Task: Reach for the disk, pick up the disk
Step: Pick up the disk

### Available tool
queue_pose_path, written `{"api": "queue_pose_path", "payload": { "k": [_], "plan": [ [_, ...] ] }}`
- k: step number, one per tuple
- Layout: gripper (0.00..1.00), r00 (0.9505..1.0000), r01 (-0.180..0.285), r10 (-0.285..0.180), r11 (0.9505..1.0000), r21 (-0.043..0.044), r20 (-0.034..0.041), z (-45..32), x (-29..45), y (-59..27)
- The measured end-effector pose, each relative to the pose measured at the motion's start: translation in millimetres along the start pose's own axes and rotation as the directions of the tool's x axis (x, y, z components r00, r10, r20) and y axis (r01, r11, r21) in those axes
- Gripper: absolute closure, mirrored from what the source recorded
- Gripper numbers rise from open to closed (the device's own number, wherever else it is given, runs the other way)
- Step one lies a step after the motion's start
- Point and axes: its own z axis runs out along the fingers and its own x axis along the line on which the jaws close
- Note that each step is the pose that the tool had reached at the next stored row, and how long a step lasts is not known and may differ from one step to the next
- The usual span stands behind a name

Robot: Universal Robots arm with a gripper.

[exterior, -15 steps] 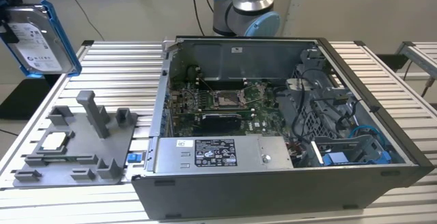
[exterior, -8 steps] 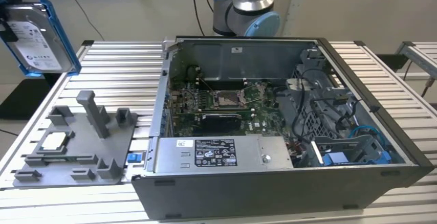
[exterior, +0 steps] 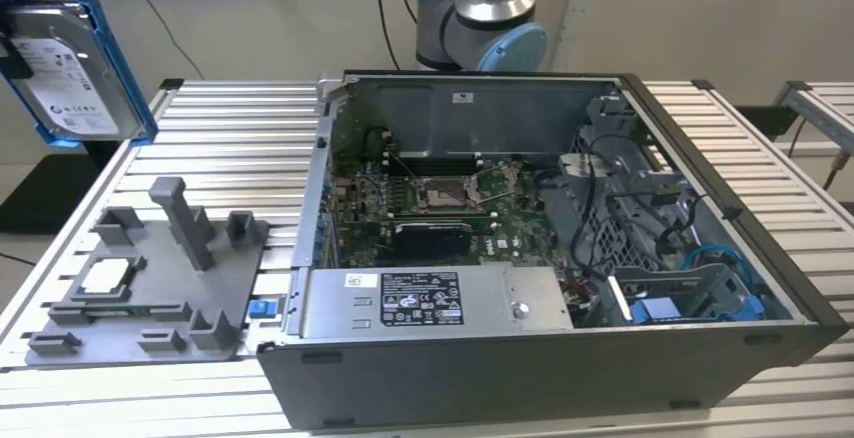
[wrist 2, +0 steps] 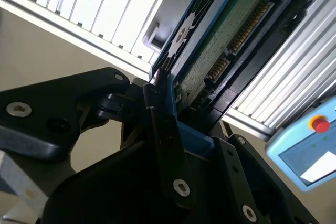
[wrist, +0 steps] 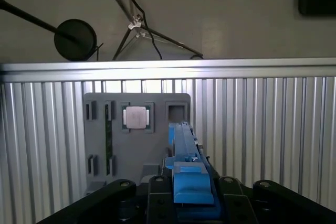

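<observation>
Far at the exterior view's left: one disk (exterior: 70, 73), broad face roughly vertical, lifted well clear of the slatted table (exterior: 227, 128). Held by one gripper (wrist: 191, 182), its fingers (wrist 2: 165, 129) drawn in narrow on one end of the disk's blue bracket, as seen in both wrist views.

Probably dense and stiff. Metal faces are likely slick. Bare circuit board (wrist 2: 220, 40) and connector (wrist 2: 252, 22) on one face are likely fragile, so best taken by the bracket's edges, as here.

Below, on the table: one grey holder plate (exterior: 147, 288) carrying one small square chip (exterior: 107, 276).

Middle to right: one open computer case (exterior: 534, 378), with one blue caddy (exterior: 694, 303) in its near right corner.

Behind the case: one arm base (exterior: 481, 18).
</observation>
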Motion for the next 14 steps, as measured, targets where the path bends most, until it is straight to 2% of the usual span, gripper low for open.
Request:
{"api": "queue_pose_path", "payload": {
  "k": [14],
  "plan": [
    [1.00,1.0000,0.000,0.000,1.0000,0.0000,0.0000,-4.0,-0.1,-0.1]
  ]
}}
